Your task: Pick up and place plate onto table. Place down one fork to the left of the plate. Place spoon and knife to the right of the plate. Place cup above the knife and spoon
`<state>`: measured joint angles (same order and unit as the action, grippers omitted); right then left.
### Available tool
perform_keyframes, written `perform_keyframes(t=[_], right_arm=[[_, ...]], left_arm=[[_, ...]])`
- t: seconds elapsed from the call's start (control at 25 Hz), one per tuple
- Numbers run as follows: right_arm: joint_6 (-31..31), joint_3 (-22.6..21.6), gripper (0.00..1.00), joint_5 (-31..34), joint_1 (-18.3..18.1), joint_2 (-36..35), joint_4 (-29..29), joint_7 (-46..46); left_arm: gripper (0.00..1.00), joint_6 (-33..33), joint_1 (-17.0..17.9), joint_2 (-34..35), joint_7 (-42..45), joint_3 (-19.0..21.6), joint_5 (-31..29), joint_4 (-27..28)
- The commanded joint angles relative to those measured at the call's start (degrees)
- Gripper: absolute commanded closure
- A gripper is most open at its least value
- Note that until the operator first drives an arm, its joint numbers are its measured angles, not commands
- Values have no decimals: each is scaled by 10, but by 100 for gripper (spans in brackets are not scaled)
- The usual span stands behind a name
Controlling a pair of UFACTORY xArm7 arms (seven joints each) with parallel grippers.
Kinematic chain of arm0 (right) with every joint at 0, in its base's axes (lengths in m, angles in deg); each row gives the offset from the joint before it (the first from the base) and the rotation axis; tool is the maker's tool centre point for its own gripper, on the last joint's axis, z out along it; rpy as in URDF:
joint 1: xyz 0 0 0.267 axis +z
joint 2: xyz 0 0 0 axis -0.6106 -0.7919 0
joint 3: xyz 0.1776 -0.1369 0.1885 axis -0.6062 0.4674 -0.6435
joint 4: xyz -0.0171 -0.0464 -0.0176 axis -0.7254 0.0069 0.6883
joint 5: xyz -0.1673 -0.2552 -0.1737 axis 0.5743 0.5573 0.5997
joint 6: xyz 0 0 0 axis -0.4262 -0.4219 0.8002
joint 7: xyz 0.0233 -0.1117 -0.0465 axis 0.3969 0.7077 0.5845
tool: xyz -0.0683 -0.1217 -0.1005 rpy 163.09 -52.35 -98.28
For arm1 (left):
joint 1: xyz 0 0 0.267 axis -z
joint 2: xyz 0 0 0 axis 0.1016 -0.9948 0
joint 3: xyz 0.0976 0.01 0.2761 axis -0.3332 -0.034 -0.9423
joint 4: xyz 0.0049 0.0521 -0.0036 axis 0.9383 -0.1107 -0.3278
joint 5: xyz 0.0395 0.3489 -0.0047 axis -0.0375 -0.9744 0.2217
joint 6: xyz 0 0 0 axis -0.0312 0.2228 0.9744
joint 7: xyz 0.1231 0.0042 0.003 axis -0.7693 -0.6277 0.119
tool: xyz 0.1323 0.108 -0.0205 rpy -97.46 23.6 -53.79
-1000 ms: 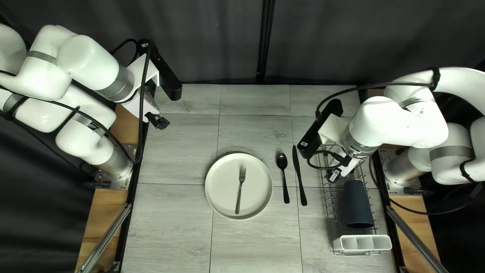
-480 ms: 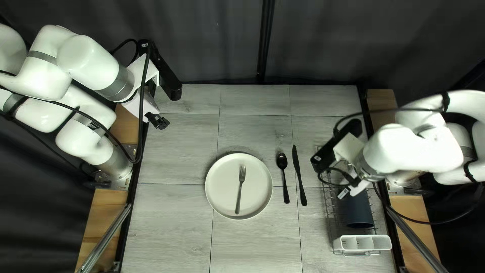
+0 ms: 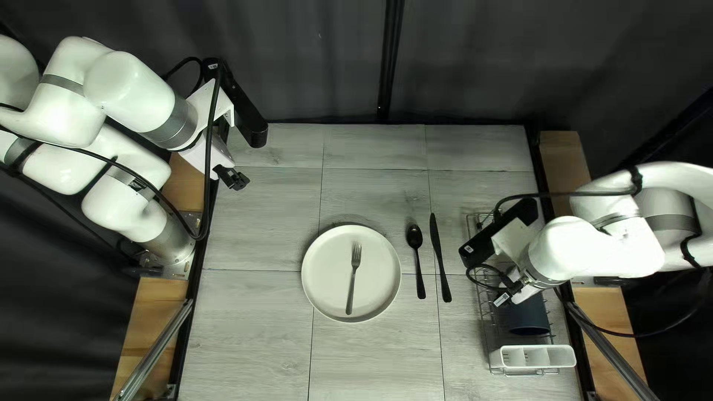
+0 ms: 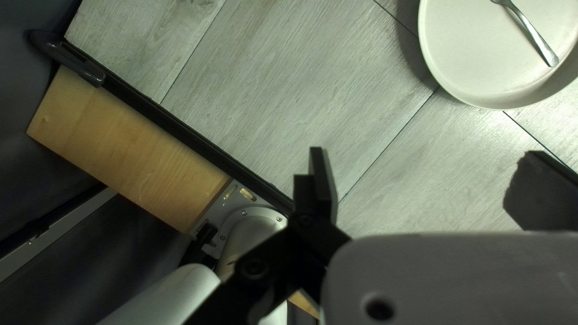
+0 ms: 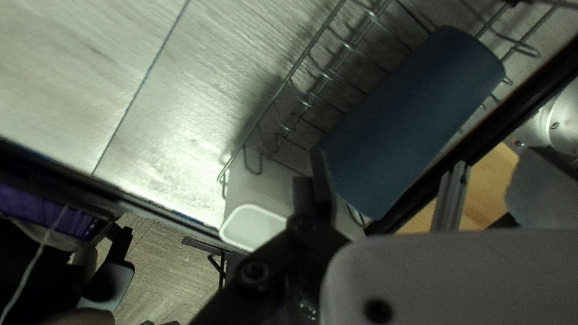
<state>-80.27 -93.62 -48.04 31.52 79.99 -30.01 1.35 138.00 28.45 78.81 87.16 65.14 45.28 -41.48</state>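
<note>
A white plate lies mid-table with a silver fork resting on it. To its right lie a black spoon and a black knife, side by side. A dark blue cup lies on its side in the wire rack. My right gripper hovers open over the cup's far end; in the right wrist view the cup lies just ahead of the right gripper. My left gripper hangs open at the far left; in its wrist view the left gripper holds nothing, with the plate and fork far ahead.
The wire rack runs along the table's right edge, with a white cutlery holder at its near end. Bare table lies left of the plate and beyond the spoon and knife. Wooden blocks flank both arm bases.
My right arm has swung toward the near edge along the rack and lowered over the cup. The left arm and the tableware have not moved.
</note>
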Motion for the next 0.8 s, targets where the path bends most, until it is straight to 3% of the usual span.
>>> perform_keyframes(t=[0.04, 0.52, 0.8], right_arm=[[15, -21, 0, -18, 11, 9, -25, -36], [71, -42, 0, -63, 15, 29, -111, -105], [139, -66, 0, -102, 28, 2, -152, -122]], left_arm=[[0, 0, 0, 0, 0, 0, 0, 0], [0, 0, 0, 0, 0, 0, 0, 0], [0, 0, 0, 0, 0, 0, 0, 0]])
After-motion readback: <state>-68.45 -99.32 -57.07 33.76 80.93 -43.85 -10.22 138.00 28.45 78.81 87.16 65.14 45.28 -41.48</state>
